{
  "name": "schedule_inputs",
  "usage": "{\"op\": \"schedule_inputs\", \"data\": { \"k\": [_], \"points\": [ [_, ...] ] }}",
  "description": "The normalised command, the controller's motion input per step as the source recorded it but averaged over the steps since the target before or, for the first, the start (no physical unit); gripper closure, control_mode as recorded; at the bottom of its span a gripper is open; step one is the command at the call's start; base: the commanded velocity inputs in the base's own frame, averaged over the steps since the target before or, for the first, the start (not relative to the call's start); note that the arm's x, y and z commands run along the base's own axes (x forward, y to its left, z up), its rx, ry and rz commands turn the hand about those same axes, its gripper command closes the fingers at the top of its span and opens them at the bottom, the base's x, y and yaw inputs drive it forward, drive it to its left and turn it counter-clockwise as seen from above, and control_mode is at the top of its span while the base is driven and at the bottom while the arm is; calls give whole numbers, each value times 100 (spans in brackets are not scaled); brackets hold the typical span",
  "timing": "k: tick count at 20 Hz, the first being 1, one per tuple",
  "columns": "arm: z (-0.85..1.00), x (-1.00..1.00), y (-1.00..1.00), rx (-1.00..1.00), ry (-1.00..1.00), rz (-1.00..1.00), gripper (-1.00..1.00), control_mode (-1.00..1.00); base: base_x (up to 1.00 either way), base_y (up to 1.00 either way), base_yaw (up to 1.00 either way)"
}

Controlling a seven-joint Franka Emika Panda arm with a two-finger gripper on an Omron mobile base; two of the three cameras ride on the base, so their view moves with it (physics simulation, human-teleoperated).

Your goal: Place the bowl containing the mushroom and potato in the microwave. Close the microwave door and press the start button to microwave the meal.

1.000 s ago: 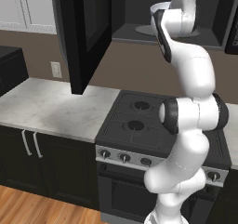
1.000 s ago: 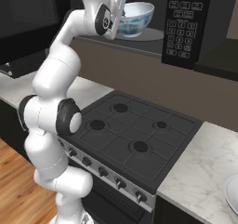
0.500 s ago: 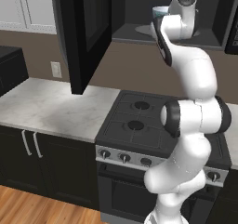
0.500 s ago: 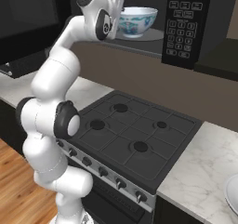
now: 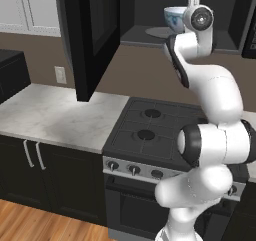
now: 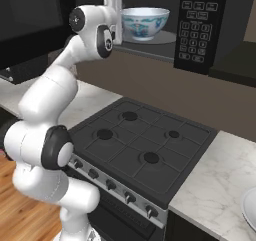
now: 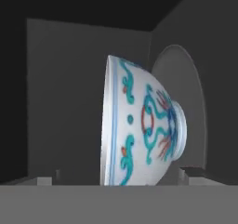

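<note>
Left base view: the pale blue patterned round bowl (image 5: 174, 16) stands on the grey round turntable (image 5: 159, 32) inside the wide black microwave (image 5: 150, 37), whose large black door (image 5: 92, 37) hangs open at the left.

Right base view: the white arm's gripper (image 6: 117, 12) is just beside the bowl (image 6: 145, 23), jaws spread, holding nothing.

Hand view: the bowl (image 7: 139, 125) appears sideways, resting on the turntable (image 7: 183, 97).

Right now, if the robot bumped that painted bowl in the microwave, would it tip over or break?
The deep round bowl with blue-green painted swirls probably would not tip easily: it stands upright on the grey round turntable. Its foot ring looks narrow under a wide rim, so a hard shove might rock it. It looks like glazed china, so likely stiff, slippery and breakable.
</note>
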Motion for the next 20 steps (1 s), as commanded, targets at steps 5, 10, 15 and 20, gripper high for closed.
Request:
{"op": "schedule_inputs", "data": {
  "k": [5, 10, 15, 20],
  "points": [
    [72, -100, 33, -36, 18, 2, -100, -100, 0, 0, 0],
    [12, -100, 19, -59, 31, 13, -100, -100, 0, 0, 0],
    [-27, -100, 0, -61, 28, 22, -100, -100, 0, 0, 0],
    [-6, -100, 12, -70, 17, 25, -100, -100, 0, 0, 0]
  ]
}}
